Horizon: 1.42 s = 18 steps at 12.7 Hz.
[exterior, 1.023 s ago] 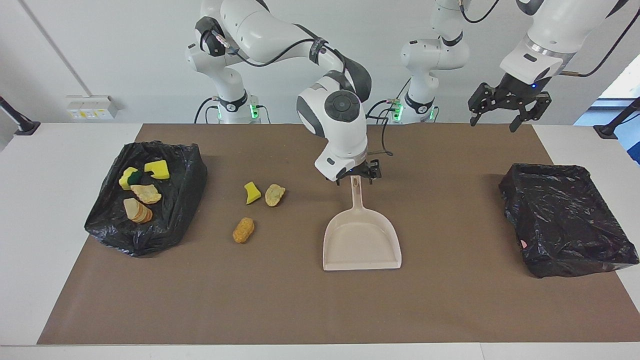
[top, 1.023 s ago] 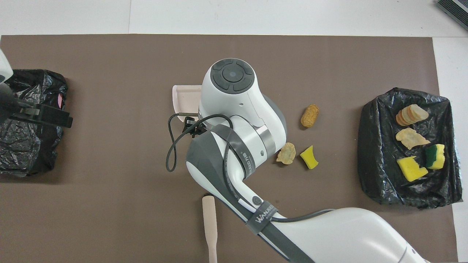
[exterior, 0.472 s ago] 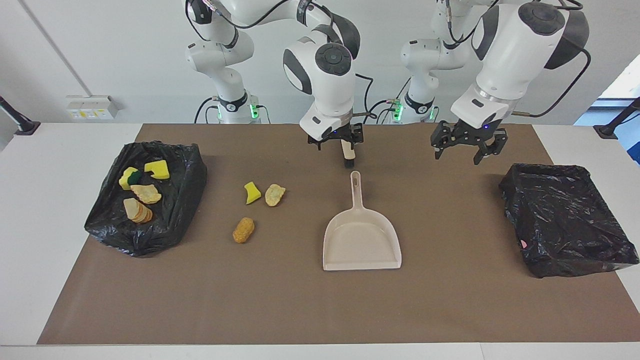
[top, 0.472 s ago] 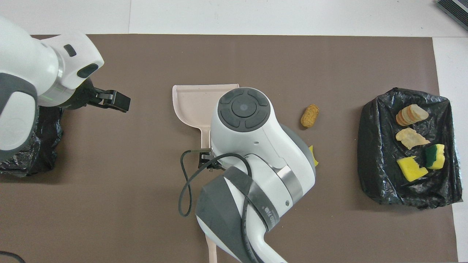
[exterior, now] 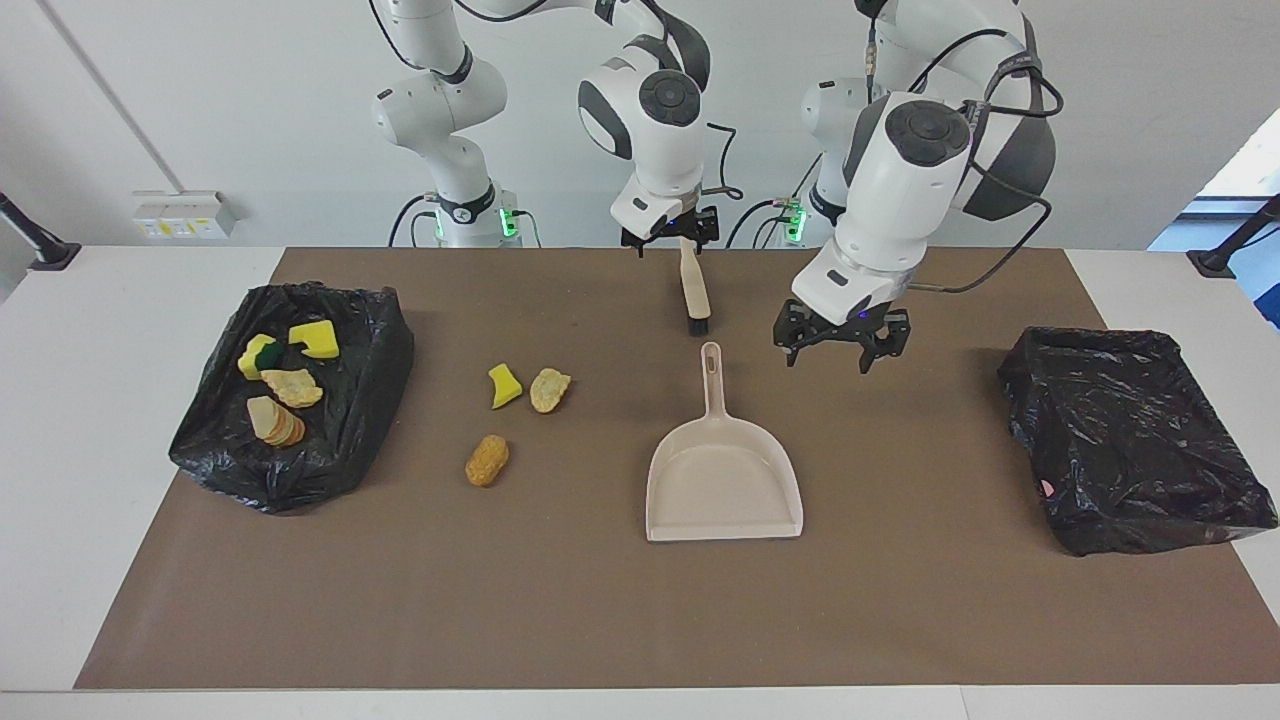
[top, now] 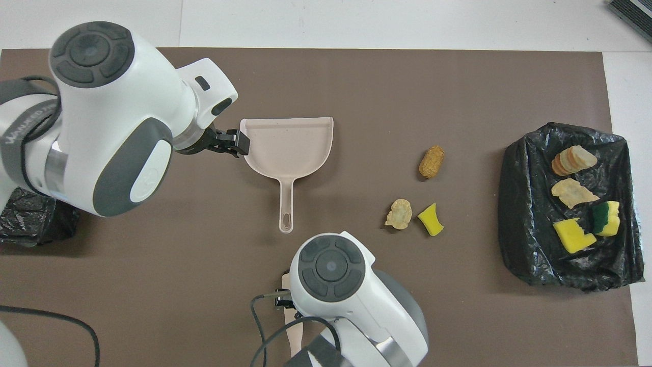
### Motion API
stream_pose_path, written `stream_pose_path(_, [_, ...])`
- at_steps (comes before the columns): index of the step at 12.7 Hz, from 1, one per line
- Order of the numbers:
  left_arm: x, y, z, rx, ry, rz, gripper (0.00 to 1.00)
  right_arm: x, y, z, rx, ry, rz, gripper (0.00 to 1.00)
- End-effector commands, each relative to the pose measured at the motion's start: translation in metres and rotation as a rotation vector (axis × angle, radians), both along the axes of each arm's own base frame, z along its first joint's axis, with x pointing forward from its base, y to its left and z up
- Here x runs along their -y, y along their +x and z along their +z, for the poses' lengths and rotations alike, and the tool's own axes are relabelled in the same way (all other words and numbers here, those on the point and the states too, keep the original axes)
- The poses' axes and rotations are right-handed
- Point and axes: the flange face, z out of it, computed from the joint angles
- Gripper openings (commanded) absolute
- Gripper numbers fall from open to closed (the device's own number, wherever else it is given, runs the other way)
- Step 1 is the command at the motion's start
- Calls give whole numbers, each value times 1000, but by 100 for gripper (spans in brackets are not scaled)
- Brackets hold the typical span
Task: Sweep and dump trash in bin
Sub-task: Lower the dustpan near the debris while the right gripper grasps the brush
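Note:
Three pieces of trash lie on the brown mat: a yellow sponge wedge, a tan chunk and a golden-brown chunk. Several more sit in the black-lined bin at the right arm's end. The beige dustpan rests flat mid-table. A brush lies nearer the robots than the dustpan. My right gripper is open over the brush's bristle end. My left gripper hangs open beside the dustpan, toward the left arm's end.
A second black-lined bin stands at the left arm's end, largely covered by the left arm in the overhead view. The mat's edge farthest from the robots runs close to the table edge.
My right gripper left the dustpan handle and drew back toward the robots, over the brush. My left arm swung in from its end of the table and came down beside the dustpan.

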Motion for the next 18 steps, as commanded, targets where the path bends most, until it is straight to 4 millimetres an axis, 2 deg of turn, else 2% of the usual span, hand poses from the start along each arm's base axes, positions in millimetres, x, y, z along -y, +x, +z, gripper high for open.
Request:
stream_pose_path(1, [38, -21, -52, 9, -13, 59, 100, 22, -39, -5, 5, 23, -11, 100])
stream_pose_path(3, [55, -33, -80, 13, -33, 86, 100, 14, -63, -22, -23, 16, 0, 100])
stream_pose_path(4, [66, -42, -92, 20, -22, 64, 100, 10, -69, -25, -15, 15, -12, 100])
stream_pose_path(6, [73, -47, -115, 51, -31, 87, 100, -3, -82, -30, 3, 21, -28, 100])
stream_pose_path(7, [74, -48, -120, 46, -31, 88, 100, -9, -88, -35, 11, 23, -33, 100])
stream_pose_path(8, [83, -56, -132, 30, -28, 72, 100, -14, -97, -43, 15, 25, -18, 100])
stream_pose_path(11, [85, -56, -139, 33, -32, 77, 100, -27, -122, -67, 24, 17, -14, 100])
stream_pose_path(13, [91, -58, -155, 26, -17, 53, 100, -30, -133, -76, 29, 16, -2, 100])
stream_pose_path(16, [93, -59, -157, 25, -13, 45, 100, -38, -148, -87, 34, 16, -3, 100])
stream_pose_path(18, [93, -60, -159, 23, -11, 41, 100, -37, -155, -99, 36, 7, -4, 100])
